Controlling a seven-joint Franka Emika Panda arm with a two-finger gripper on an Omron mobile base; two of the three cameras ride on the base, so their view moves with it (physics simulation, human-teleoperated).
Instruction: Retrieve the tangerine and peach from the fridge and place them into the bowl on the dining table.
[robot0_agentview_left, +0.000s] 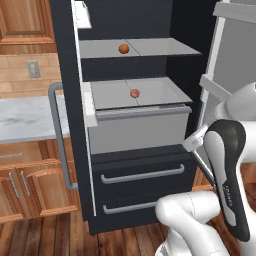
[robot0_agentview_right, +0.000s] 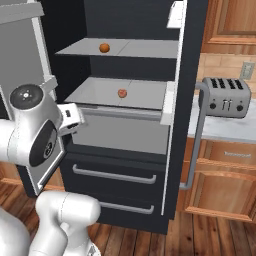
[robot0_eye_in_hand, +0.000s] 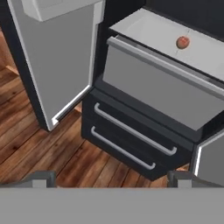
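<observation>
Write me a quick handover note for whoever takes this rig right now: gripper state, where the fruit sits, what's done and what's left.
Gripper: open, holding nothing, looking down at the lower front of the fridge.
Fridge: both doors open.
Tangerine: on the upper shelf, untouched.
Peach: on the shelf below, just above the grey drawer front; also seen in the hand view.
Done: fridge opened, nothing more.
Left: pick each fruit and carry it to the bowl on the dining table.

Kitchen: fridge (robot0_agentview_left: 135, 125), toaster (robot0_agentview_right: 226, 96), cabinets (robot0_agentview_left: 30, 182)
</observation>
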